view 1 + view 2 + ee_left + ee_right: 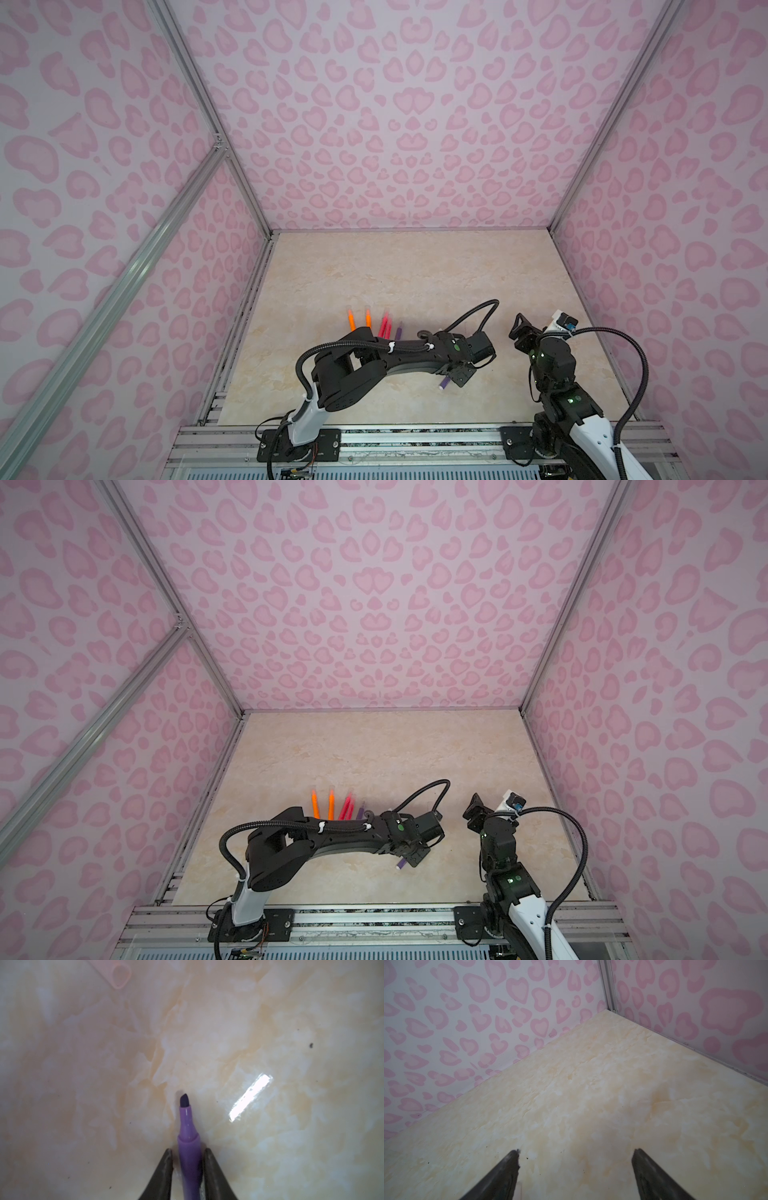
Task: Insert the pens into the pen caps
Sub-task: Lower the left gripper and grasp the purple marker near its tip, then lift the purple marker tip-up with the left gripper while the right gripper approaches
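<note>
Purple pen (189, 1142) in L gripper (188, 1150), tip bare; translucent cap (119, 974) empty.

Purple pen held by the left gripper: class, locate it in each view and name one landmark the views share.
Top view: purple pen, white end jutting from the left gripper, near the tabletop's front.
Top view: same place, beneath the gripper.
Left wrist: gripped between the jaws, tip forward.
Right wrist: not in it.
Shared landmark: the beige marbled tabletop.

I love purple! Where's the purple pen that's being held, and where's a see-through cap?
purple pen (189, 1147): left wrist view, on its barrel.
pen cap (120, 975): left wrist view, on its open mouth.
</note>
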Available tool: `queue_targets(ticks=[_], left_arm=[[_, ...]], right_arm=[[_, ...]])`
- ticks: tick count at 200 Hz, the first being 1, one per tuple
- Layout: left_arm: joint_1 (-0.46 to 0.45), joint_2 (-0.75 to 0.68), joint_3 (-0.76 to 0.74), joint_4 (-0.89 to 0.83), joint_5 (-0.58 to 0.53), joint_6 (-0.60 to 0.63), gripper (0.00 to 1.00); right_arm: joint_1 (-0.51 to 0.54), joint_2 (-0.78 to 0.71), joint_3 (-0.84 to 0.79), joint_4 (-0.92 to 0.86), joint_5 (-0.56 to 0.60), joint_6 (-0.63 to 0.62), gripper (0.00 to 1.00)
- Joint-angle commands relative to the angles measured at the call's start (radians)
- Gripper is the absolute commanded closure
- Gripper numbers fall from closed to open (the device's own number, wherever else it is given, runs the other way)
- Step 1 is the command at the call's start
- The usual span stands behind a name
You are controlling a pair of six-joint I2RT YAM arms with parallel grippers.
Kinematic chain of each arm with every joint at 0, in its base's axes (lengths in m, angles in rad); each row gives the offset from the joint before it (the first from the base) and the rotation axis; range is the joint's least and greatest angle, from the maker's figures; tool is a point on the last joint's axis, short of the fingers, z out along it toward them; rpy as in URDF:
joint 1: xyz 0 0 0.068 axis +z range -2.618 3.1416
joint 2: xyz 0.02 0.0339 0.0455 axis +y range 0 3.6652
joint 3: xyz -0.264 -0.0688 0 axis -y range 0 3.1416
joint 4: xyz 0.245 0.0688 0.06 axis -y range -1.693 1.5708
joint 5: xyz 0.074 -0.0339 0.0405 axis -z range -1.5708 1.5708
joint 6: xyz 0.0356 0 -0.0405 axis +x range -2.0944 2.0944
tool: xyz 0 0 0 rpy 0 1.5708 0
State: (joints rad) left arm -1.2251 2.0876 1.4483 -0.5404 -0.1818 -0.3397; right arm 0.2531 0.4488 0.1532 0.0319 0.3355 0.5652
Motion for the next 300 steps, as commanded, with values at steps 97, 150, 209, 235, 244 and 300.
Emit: queue_targets(ticks=[97, 150, 209, 235, 244, 300], left_arm=[[-0.021, 0.025, 0.004, -0.166, 0.000, 0.011, 0.71], [-0.021, 0.025, 0.004, -0.161, 0.033, 0.010, 0.80], [0.013, -0.121, -0.112, -0.017, 0.055, 0.000, 0.97], [0.093, -0.298, -0.287, 0.157, 0.111, -0.017, 0.97], [0.113, -0.374, -0.347, 0.217, 0.115, -0.018, 0.97], [0.120, -0.813, -0.658, 0.506, -0.028, 0.013, 0.97]], right_arm=[[0.000, -0.008, -0.010, 0.000, -0.005, -0.002, 0.14], [0.000, -0.012, -0.011, -0.003, -0.004, -0.001, 0.14], [0.000, -0.018, 0.018, -0.026, 0.003, 0.036, 0.15], [0.019, 0.004, 0.097, 0.074, -0.165, 0.139, 0.18], [0.060, 0.028, 0.124, 0.126, -0.158, 0.163, 0.19], [0.462, 0.372, 0.329, 0.243, 0.028, 0.151, 0.27]])
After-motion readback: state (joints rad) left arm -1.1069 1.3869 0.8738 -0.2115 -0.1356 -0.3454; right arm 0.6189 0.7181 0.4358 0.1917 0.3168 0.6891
